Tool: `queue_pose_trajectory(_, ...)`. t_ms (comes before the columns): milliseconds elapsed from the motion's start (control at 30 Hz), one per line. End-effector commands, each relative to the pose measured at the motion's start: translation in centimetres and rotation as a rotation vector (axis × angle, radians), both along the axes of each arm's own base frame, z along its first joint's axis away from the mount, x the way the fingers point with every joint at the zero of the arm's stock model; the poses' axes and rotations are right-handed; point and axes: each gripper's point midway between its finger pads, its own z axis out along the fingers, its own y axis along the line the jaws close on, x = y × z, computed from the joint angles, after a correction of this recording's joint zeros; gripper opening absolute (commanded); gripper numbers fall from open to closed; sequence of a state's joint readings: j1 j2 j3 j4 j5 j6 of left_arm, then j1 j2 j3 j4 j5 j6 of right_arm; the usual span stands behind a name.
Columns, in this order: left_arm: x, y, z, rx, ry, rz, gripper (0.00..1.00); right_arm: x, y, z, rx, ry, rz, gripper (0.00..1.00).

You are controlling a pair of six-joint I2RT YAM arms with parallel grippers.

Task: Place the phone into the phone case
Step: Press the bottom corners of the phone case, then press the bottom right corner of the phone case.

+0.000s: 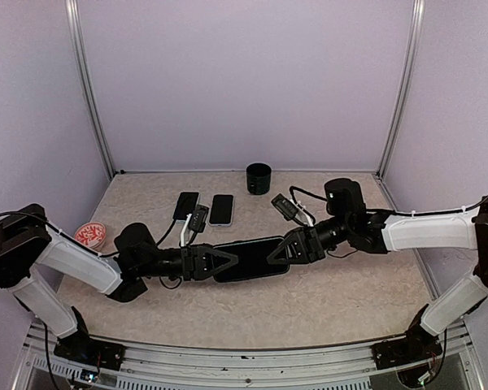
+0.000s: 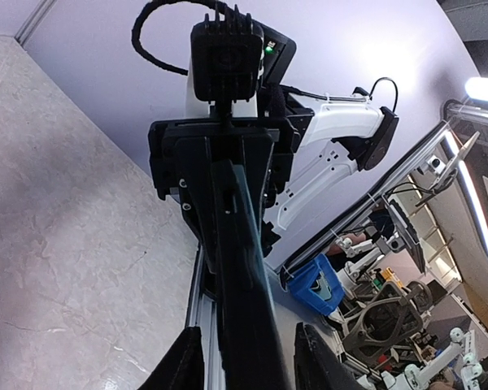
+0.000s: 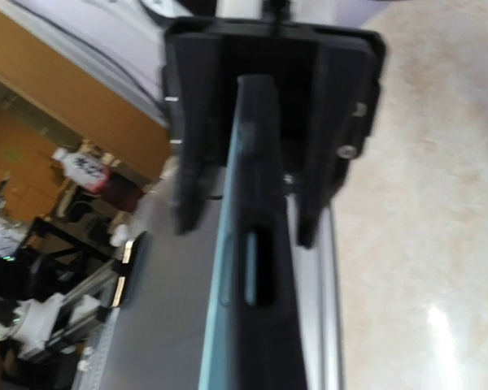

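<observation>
Phone case (image 1: 248, 258) — a dark slab seen edge-on by both wrist cameras — is held in the air over the middle of the desk (image 1: 342, 301), spanning the gap between the two arms. A slot is cut into its side wall, and a paler, bluish strip runs along one face. This strip is judged to be the phone (image 3: 225, 244) seated inside, though how fully it is pressed home cannot be told from the edge.

Its right end is gripped by the right end effector (image 1: 275, 253), whose jaws are closed narrowly on the slab. The left end effector (image 1: 228, 261) is set around the other end, but its fingers (image 2: 185, 367) are seen standing a little off the slab on both sides — partly open, bracketing rather than clamping.

The insertion is therefore judged to be largely done. What is left is a check that every corner is snapped in, and the setting down of the cased phone.

At the back of the desk two flat handset-shaped items are laid side by side, both dark-faced, the right one with a pale rim (image 1: 221, 209). A black cup (image 1: 259, 178) is placed near them toward the back wall, and a red-and-white disc (image 1: 90, 236) at the desk's left edge.
</observation>
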State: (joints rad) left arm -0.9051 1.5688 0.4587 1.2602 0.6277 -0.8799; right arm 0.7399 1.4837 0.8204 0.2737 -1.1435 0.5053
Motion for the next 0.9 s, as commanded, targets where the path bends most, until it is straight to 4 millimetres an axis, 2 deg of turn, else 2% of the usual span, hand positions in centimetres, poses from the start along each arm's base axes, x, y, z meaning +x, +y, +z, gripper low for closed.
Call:
queue_pose_trajectory(0,0.4,-0.3,0.7,-0.010,-0.025,0.017,0.40,1.0,0.2,0.8,-0.034,-0.100,-0.061,0.00)
queue_pose_trajectory(167,0.4,-0.4,0.6,-0.006,-0.022,0.017,0.37,2.3,-0.1,0.4,-0.115,-0.157,-0.152,0.00)
queue_pose_trajectory(533,0.4,-1.2,0.3,0.006,-0.017,0.008,0.07,4.1,0.3,-1.5,-0.262,-0.268,-0.294,0.00)
queue_pose_trajectory(633,0.5,-1.1,0.2,0.017,-0.022,0.019,0.00,4.1,0.2,-1.2,-0.262,-0.286,-0.306,0.00)
queue_pose_trajectory(700,0.5,-1.1,0.1,0.029,-0.031,0.027,0.00,3.9,0.1,-0.7,-0.254,-0.293,-0.301,0.00)
queue_pose_trajectory(733,0.5,-1.0,0.1,0.037,-0.039,0.028,0.00,3.7,0.0,-0.5,-0.250,-0.293,-0.289,0.03)
queue_pose_trajectory(800,0.5,-1.0,0.0,0.057,-0.062,0.032,0.00,3.0,0.0,-0.4,-0.252,-0.291,-0.254,0.23)
queue_pose_trajectory(867,0.5,-0.9,-0.4,0.099,-0.083,0.036,0.00,2.5,-0.2,-0.3,-0.259,-0.290,-0.216,0.35)
